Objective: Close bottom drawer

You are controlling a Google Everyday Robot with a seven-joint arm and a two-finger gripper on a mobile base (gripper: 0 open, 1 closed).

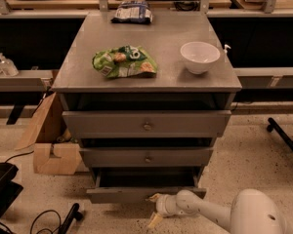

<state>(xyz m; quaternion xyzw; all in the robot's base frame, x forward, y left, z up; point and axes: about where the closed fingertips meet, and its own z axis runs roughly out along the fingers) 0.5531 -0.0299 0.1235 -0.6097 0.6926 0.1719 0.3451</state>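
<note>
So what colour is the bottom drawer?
The bottom drawer is grey, camera view; the pincer is at its front.

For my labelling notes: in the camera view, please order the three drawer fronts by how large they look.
1. top drawer front
2. middle drawer front
3. bottom drawer front
The gripper, open, is just before the bottom front's centre.

Our grey surface point(156, 33) carries a green snack bag point(124, 61), a white bowl point(199, 57) and a blue packet point(132, 12). We see the gripper point(154, 209) low beside the bottom drawer point(119, 194), fingers point(154, 221) apart.
</note>
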